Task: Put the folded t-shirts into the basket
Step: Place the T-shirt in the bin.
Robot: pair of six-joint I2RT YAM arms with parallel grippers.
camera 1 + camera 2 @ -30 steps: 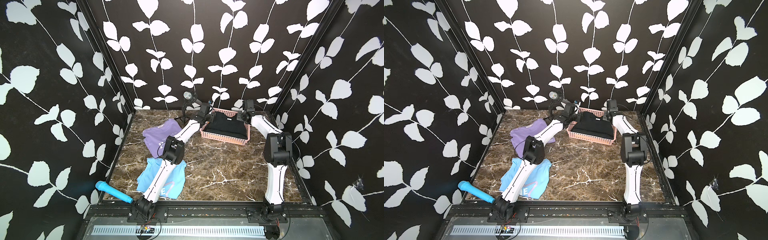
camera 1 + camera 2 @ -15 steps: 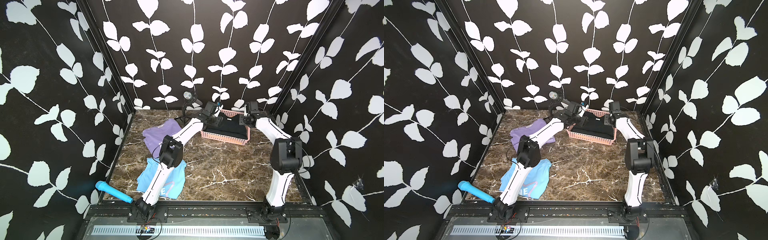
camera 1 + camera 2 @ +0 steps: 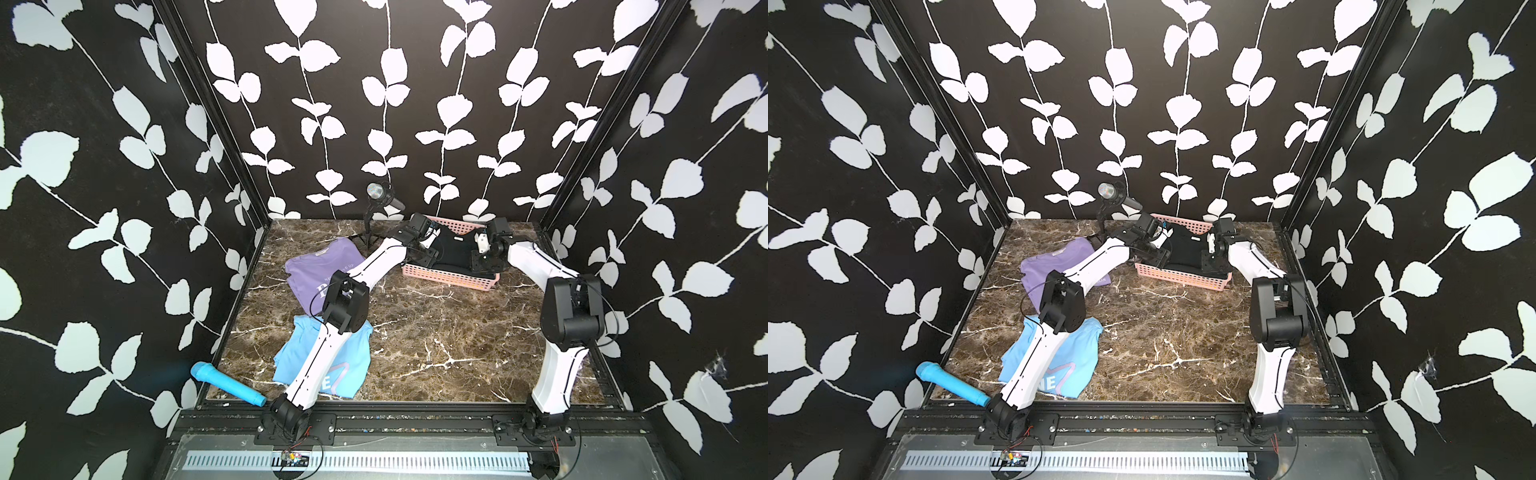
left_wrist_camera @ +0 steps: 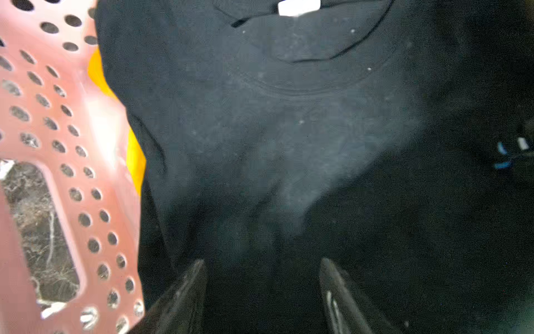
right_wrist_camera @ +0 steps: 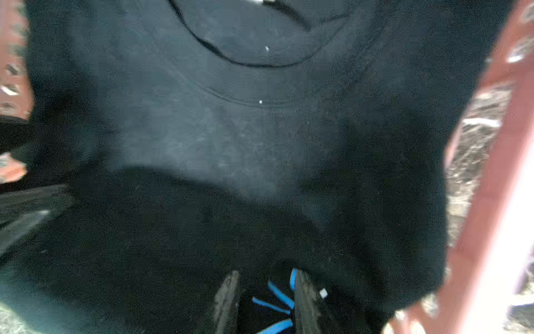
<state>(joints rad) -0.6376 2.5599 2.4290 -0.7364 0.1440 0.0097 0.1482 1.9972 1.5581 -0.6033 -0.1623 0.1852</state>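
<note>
Broadly, the brown marble tabletop (image 3: 436, 332) carries everything. At its 1 o'clock, near the far edge, stands the pink perforated basket (image 3: 449, 279). The black t-shirt (image 3: 453, 249) lies folded in it over the yellow t-shirt (image 4: 135, 162), which shows only as a sliver along the basket wall. The purple t-shirt (image 3: 309, 266) lies flat at 10 o'clock and the light blue t-shirt (image 3: 357, 361) at 8 o'clock, partly under the left arm. The left gripper (image 4: 262, 260) hovers over the black cloth, jaws spread, nothing between them. The right gripper (image 5: 266, 271) has narrowly parted fingers around the blue starburst print (image 5: 274, 300); whether they pinch cloth I cannot tell. A blue toy microphone (image 3: 226, 383) lies off the 8 o'clock corner.
</note>
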